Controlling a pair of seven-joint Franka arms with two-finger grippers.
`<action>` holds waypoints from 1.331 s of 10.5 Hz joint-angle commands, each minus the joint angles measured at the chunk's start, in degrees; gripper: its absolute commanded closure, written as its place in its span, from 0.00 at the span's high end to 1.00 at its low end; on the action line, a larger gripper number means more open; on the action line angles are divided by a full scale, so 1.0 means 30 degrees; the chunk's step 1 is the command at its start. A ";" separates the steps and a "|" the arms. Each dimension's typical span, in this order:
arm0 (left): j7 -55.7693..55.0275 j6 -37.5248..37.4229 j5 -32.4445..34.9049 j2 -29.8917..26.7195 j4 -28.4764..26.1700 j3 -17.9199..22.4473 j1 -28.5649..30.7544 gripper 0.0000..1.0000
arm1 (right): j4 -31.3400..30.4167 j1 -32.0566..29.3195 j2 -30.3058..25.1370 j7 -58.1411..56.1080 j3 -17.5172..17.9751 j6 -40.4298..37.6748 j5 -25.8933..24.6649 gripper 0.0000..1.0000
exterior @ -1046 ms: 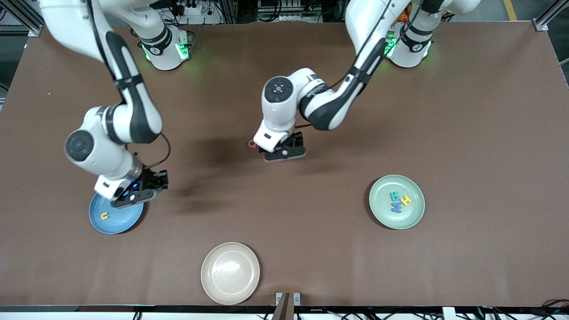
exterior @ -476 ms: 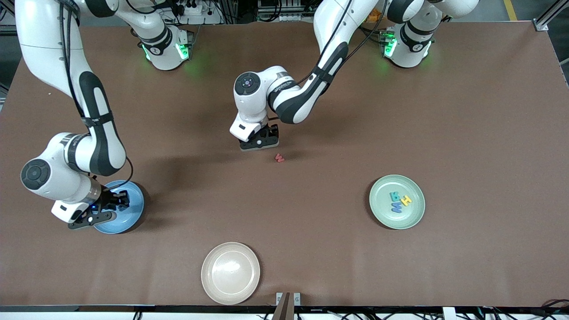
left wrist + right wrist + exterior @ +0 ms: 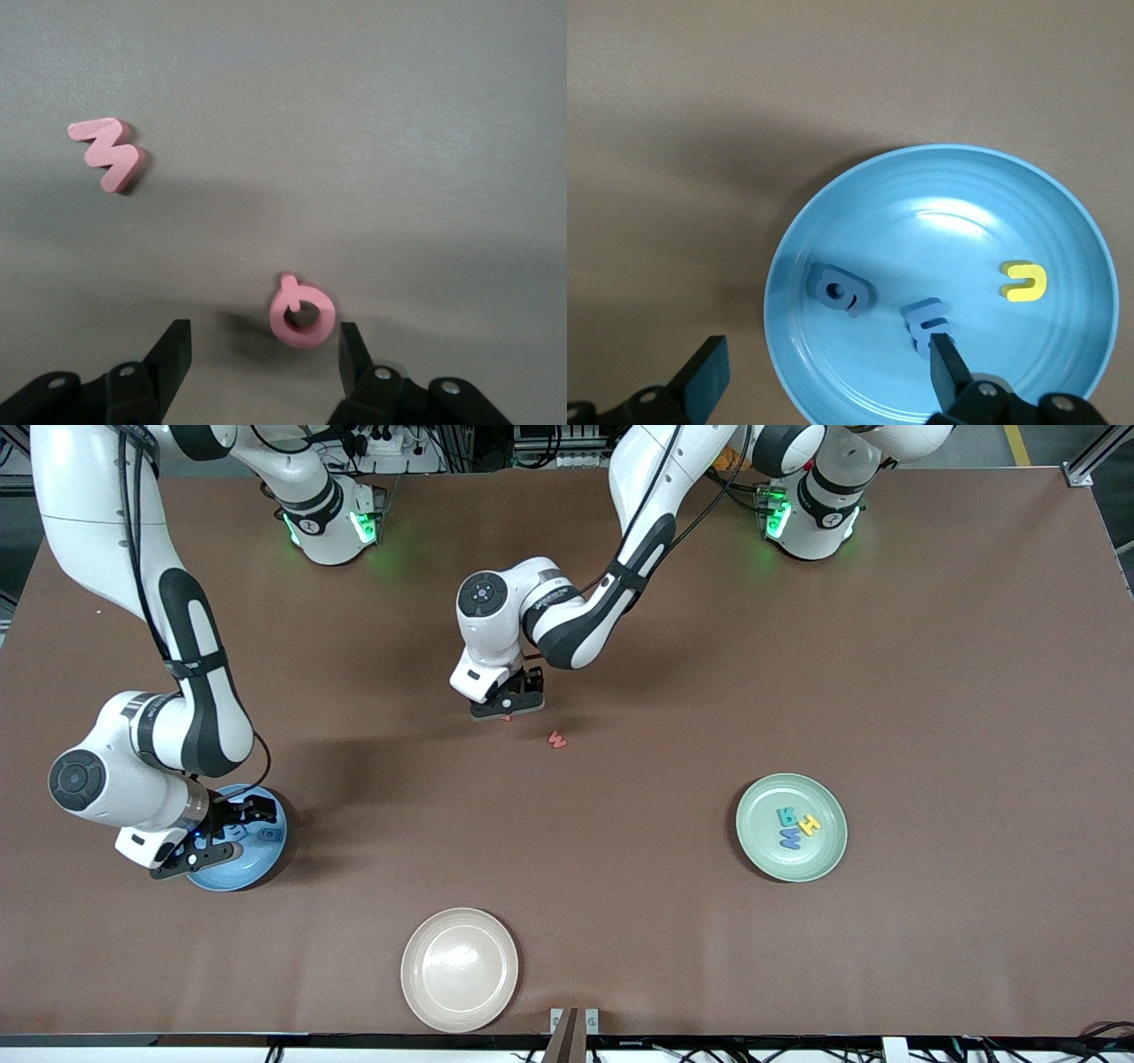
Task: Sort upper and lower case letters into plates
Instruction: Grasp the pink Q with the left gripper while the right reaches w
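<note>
Nearest the front camera sits the cream plate (image 3: 459, 969), bare and no part of the sort. Farther from the camera, toward the right arm's end of the table, we have the sky blue plate (image 3: 239, 840) with the right gripper (image 3: 205, 838) over it, jaws spread wide and empty. Inside lie a yellow u (image 3: 1023, 282), a blue a (image 3: 839, 291) and a third blue letter (image 3: 923, 320), which we cannot read, partly under one finger. Toward the left arm's end, the mint green plate (image 3: 791, 827) holds a teal R (image 3: 785, 816), a yellow H (image 3: 808, 825) and a blue W (image 3: 788, 838).

Farther still, mid-table, the red w (image 3: 557, 739) lies flat. At about ten o'clock from it is the red Q (image 3: 302, 311), its tail pointing away from the wrist. Our left gripper (image 3: 507, 707) is low over it, fingers partly open on either side of the ring, gripping nothing yet. We judge the Q centred enough that closing should catch it across its width; the left arm is plainly the nearer one.
</note>
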 commanded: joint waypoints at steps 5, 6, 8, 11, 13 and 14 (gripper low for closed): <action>0.0120 -0.0171 -0.1152 0.1217 0.1788 0.0624 -0.0240 0.72 | 0.0353 0.0470 0.0198 -0.0003 0.0086 -0.0375 0.0203 1.00; 0.0120 -0.0054 -0.1152 0.1422 0.1906 0.0653 -0.0240 0.72 | 0.0382 0.0531 0.0198 0.0027 0.0086 -0.0520 0.0232 1.00; 0.0149 0.0152 -0.1152 0.1628 0.1936 0.0771 -0.0269 0.71 | 0.0353 0.0531 0.0256 0.0056 0.0086 -0.0522 0.0232 1.00; 0.0120 0.0475 -0.1152 0.1803 0.2110 0.0771 -0.0298 0.68 | 0.0353 0.0561 0.0257 0.0232 0.0086 -0.0522 0.0232 1.00; 0.0120 0.0533 -0.1152 0.1863 0.2170 0.0800 -0.0416 0.57 | 0.0324 0.0736 0.0286 0.0232 0.0086 -0.0522 0.0552 1.00; 0.0149 0.0591 -0.1152 0.1863 0.2141 0.0800 -0.0416 0.46 | 0.0324 0.0737 0.0286 0.0232 0.0086 -0.0522 0.0554 1.00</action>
